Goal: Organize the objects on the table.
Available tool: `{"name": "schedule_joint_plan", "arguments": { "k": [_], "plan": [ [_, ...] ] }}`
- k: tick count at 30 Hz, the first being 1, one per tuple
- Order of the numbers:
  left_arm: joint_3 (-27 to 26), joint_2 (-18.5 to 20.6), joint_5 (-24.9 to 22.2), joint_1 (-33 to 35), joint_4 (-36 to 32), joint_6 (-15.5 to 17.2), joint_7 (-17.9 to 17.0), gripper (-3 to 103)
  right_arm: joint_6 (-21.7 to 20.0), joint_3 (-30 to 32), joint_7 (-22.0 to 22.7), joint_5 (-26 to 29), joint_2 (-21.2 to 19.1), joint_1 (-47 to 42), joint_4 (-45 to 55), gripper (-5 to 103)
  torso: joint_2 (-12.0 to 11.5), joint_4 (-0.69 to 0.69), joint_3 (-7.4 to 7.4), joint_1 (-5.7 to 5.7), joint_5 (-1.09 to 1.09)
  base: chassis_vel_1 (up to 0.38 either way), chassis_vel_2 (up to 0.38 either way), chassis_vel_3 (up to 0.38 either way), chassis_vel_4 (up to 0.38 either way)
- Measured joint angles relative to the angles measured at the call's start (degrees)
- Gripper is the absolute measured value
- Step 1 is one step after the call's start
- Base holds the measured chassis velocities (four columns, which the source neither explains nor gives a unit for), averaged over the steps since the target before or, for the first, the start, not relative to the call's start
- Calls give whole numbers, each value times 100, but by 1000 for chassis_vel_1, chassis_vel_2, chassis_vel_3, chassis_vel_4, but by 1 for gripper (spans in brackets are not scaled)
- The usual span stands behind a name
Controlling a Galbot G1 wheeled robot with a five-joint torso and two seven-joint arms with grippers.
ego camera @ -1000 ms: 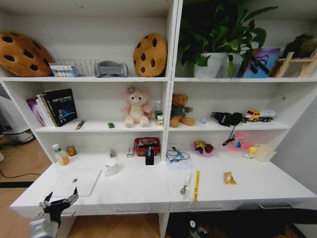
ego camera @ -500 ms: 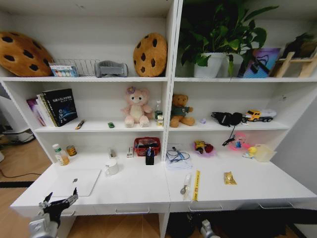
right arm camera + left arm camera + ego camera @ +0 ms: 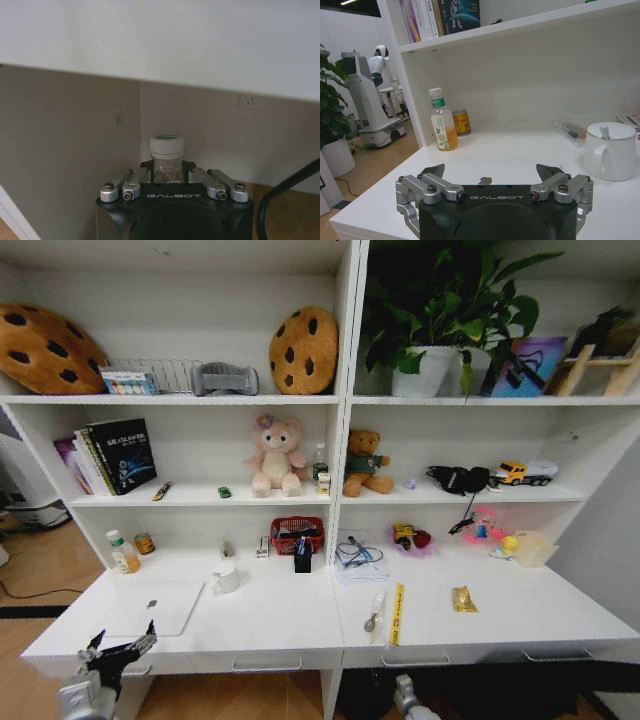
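Observation:
On the long white table [image 3: 280, 625] lie a silver laptop [image 3: 150, 608], a white mug [image 3: 226, 577], a black pen cup [image 3: 302, 560] and a pen [image 3: 375, 610]. My left gripper [image 3: 120, 650] hovers open at the table's front left corner, just before the laptop [image 3: 485, 180]. The left wrist view shows its spread fingers [image 3: 432, 172], a juice bottle [image 3: 442, 127], a small can [image 3: 461, 122] and the mug [image 3: 610, 150]. My right gripper [image 3: 405, 702] is low, below the table's front edge. It is shut on a small clear bottle with a white cap [image 3: 166, 150].
A red basket [image 3: 296, 533], a yellow strip [image 3: 396, 613], a gold packet [image 3: 463, 599] and tangled cables [image 3: 355, 555] also lie on the table. Shelves above hold books, plush toys, a tiny green toy car [image 3: 224, 492], a toy truck [image 3: 522, 473] and a plant.
The right gripper with its bottle shifted slightly left at the picture's bottom edge. The left gripper has barely moved.

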Motion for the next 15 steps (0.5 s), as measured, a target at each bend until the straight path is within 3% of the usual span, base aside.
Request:
{"name": "schedule_joint_plan", "arguments": {
  "k": [15],
  "plan": [
    [29,22,-22,-81,75,6,0,100,-163,-6,133,146,16,34,49,27,0,0,0,-1,0,0,0,0,0]
  ]
}}
